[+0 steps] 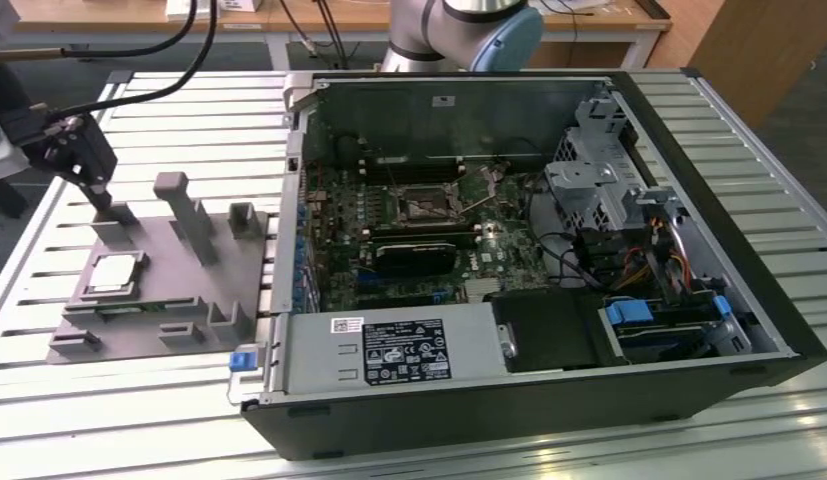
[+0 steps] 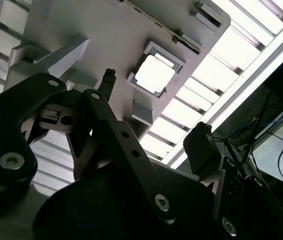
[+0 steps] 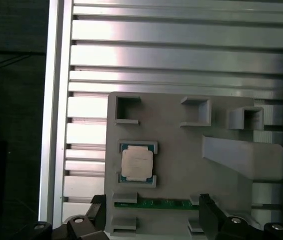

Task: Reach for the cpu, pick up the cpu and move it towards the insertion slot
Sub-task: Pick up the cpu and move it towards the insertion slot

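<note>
The flat square cpu (image 3: 137,164), silvery lid up, lies in a recess of the grey plastic holder (image 3: 181,150) on the ribbed metal counter (image 3: 181,50). The black pincer (image 3: 152,210) is spread, empty, near it.

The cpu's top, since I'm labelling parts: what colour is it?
The cpu is silvery-white on top with a darker rim, clearest in the first wrist view.

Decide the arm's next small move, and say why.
Probably shift the hand across until it is centred over the cpu, before descending. The cpu lies untouched in its recess in the grey holder, and the open hand hangs above the holder, off to one side of the chip.
</note>
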